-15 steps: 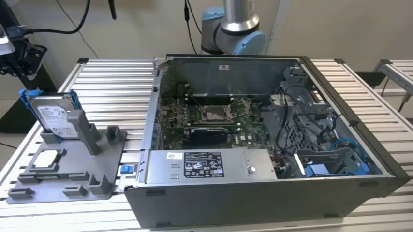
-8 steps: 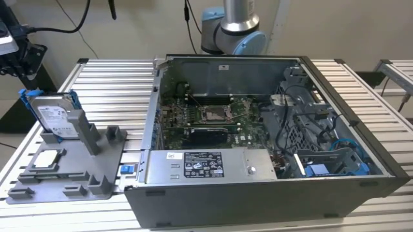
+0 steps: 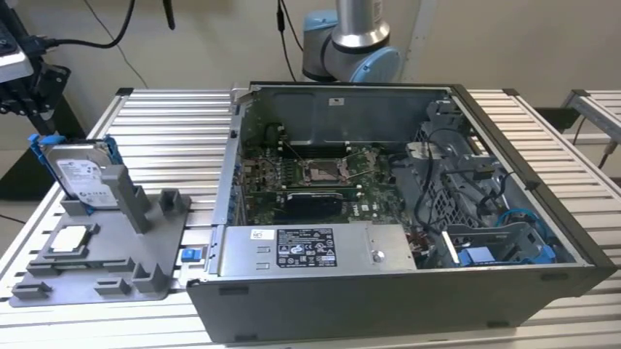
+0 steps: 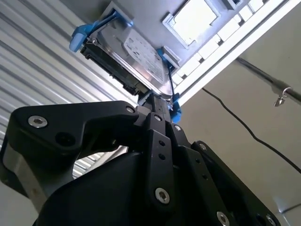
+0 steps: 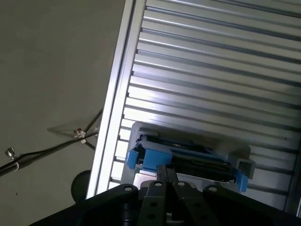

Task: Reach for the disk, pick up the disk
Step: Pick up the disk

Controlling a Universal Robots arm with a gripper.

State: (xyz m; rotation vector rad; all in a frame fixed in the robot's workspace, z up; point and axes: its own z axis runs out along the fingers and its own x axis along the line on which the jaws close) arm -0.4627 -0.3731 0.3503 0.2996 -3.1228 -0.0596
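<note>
1. The disk (image 3: 80,173) stands on edge in a slot of the grey holder (image 3: 126,243). It is at the exterior view's left, near the table's (image 3: 165,123) rim and well apart from the open case (image 3: 408,291). Held upright like this, its top edge and both broad faces are free, which looks like the reason for the slot.
2. A blue bracket (image 4: 79,36) frames the disk and juts out at both ends. It gives plastic edges around the metal body, and I judge them a handier place to take hold than the labelled face.
3. In both wrist views the gripper (image 4: 159,101) (image 5: 166,168) points straight at the disk's narrow upper edge. Its fingers lie together with nothing between them.
4. The tip lines up with that edge close to one blue end of the bracket. Whether it touches or hangs just short, I cannot tell.
5. Judged from this, the reach is nearly made but the pick is not — the disk sits fully seated in its slot, gripped by nothing.
6. A small square chip (image 3: 66,240) lies flat in its own recess of the holder, beside the disk's slot. The gripper is not aimed at it.
</note>
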